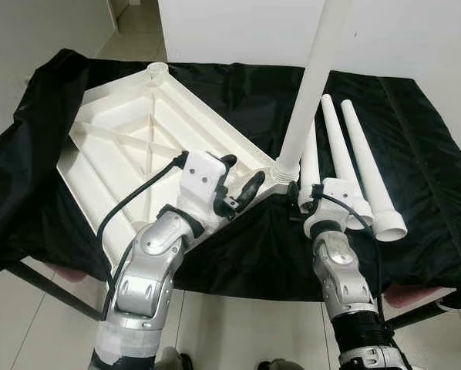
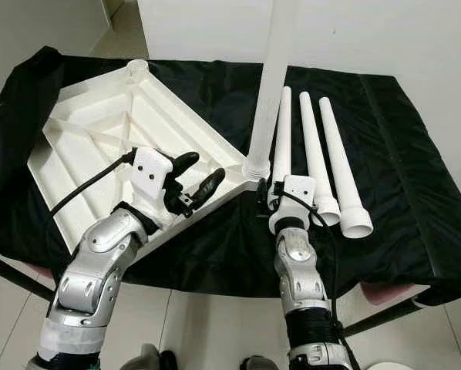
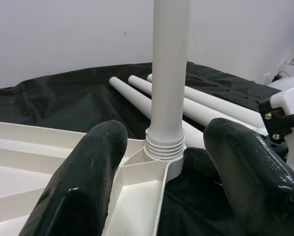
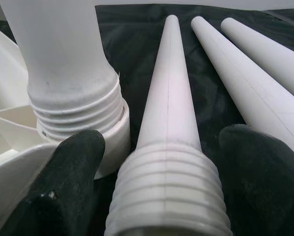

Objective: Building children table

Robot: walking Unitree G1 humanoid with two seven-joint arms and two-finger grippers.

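**On black cloth: one leg up, three to go**

On the cloth-covered work table (image 1: 415, 139), upside down, lies the white tabletop (image 1: 130, 146), ribbed underside showing, corner sockets facing up. Already standing in the near corner socket (image 3: 167, 164): one white leg (image 1: 311, 85), upright, several rings of thread visible above the collar, so judged not fully screwed home. Lying just beside it on the cloth, side by side, three loose legs (image 1: 354, 154), threaded ends toward the robot.

Step in hand, as judged: fitting legs, with the second pick-up about to begin. Parked over the tabletop's near edge, close to the standing leg, sits the left gripper (image 1: 242, 189), fingers spread wide, nothing held, the socket framed between them in the left wrist view. Lined up at the threaded end of the nearest loose leg (image 4: 169, 162) sits the right gripper (image 2: 280, 193), fingers apart on either side of the thread and not yet closed on it, holding nothing.

Next move calls for closing squarely on the leg's thick end, lifting clear of its neighbours and of the standing leg close by, then carrying it to a free corner socket (image 1: 156, 71), setting it upright and twisting without cross-threading. Steadying the tabletop with the left gripper likely needed.

No brand, label or legible writing anywhere on the parts or the cloth.
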